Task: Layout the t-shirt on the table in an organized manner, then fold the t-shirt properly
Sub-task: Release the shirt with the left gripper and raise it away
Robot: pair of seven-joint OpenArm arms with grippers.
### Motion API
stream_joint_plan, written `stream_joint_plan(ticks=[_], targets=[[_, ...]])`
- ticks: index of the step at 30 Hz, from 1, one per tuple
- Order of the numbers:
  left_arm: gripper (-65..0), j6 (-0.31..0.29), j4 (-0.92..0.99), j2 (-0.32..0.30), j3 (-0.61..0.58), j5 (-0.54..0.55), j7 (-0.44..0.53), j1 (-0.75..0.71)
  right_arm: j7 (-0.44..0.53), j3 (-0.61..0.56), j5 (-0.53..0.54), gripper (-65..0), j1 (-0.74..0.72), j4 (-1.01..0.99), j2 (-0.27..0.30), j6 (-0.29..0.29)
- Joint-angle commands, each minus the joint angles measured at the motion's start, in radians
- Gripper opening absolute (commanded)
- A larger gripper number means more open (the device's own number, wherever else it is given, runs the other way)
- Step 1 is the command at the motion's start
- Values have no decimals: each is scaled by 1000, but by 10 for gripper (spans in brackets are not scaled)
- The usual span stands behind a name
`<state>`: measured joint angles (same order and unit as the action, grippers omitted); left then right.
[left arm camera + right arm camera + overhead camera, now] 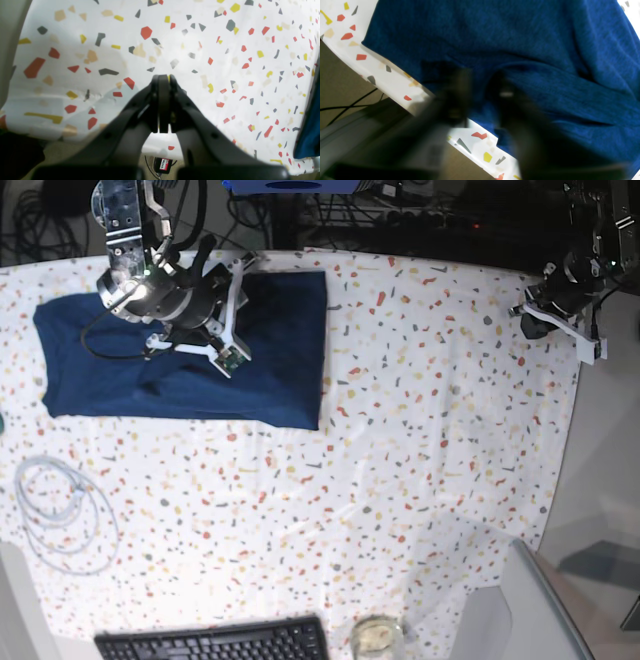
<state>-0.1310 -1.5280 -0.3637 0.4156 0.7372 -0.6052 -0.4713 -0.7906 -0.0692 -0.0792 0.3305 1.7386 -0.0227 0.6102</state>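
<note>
The navy-blue t-shirt (270, 350) lies as a flat rectangle at the table's (420, 440) far left, with creases under my arm. My right gripper (160, 345) hovers low over its middle. In the right wrist view the t-shirt (520, 37) fills most of the frame. The right gripper (480, 100) is blurred there, its dark fingers (456, 95) sit slightly apart against the fabric, and a grip cannot be made out. My left gripper (530, 322) rests at the far right edge, away from the shirt. In the left wrist view the left gripper (163, 80) is shut and empty above the speckled cloth (225, 62).
A coiled white cable (60, 500) lies at the left. A black keyboard (215, 642) and a small glass (377, 635) sit at the front edge. A grey panel (520, 610) stands at the front right. A sliver of the shirt (310, 130) shows at the left wrist view's right edge.
</note>
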Motion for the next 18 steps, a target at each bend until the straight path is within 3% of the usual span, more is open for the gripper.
stream_joint_plan(ticks=[1,6,18], targets=[[-650,-6,-12,-16,7,8,17,-4,10,1,11,-635,-1,17,-3,-3],[-650,-6,-12,-18,10,8,17,-4,4,49,11,-648,45,87,11,-3],[-650,-6,70,-18,9,8,17,26,-123,216,11,-650,80,163,54,4]])
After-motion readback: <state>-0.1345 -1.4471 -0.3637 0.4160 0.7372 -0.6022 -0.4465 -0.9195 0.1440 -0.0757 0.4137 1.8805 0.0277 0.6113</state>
